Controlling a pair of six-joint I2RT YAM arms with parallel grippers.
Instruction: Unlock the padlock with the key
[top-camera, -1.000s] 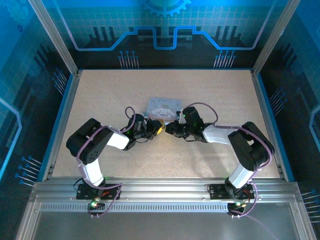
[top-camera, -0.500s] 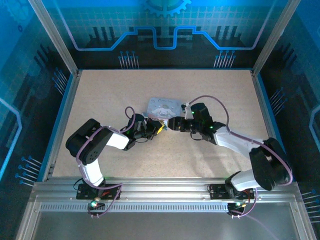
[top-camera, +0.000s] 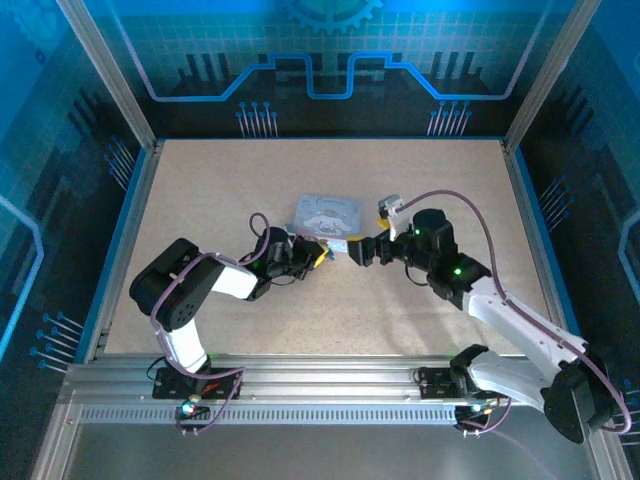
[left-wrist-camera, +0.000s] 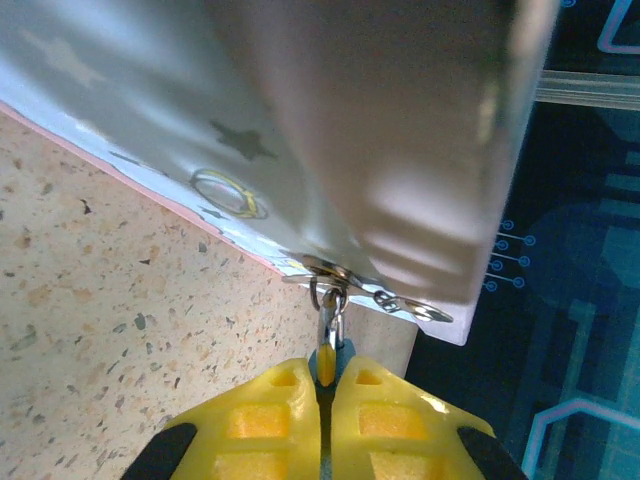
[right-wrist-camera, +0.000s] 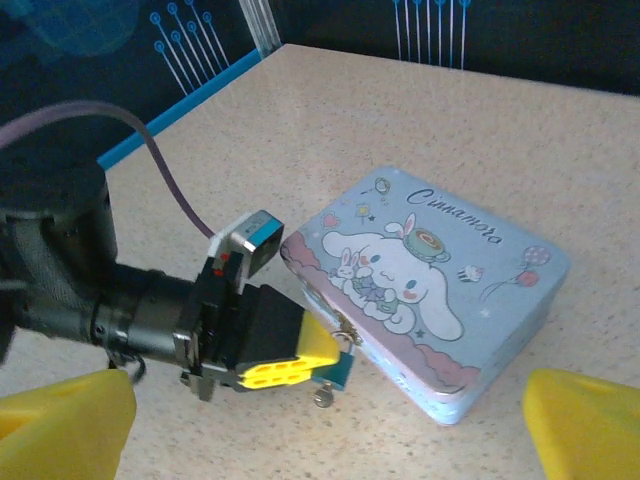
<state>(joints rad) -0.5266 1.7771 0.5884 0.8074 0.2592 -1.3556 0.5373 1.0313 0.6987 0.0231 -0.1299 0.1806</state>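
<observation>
The left hand (right-wrist-camera: 322, 362) is clenched on the padlock (right-wrist-camera: 342, 370). In the left wrist view its two yellow fingers (left-wrist-camera: 275, 410) press together, with the bluish body pinched between their tips. The padlock sits at the tin's (right-wrist-camera: 430, 290) front edge, close to its middle. Its shackle runs up through the small metal hasp (left-wrist-camera: 330, 275) on that edge, so the lock hangs from the tin while the hand grips it just above the surface (right-wrist-camera: 450, 120). A tiny grey key (right-wrist-camera: 322, 398) shows at the padlock's lower end, just under the left hand's fingertips and near the tin's front wall. How deep it sits in the lock cannot be told.

The right hand (top-camera: 352, 252) is released, its yellow fingers (right-wrist-camera: 60, 425) spread wide and holding nothing. It faces the tin's front edge from the right. The padlock and key lie ahead of it, in line with the gap between its fingers and apart from both.
</observation>
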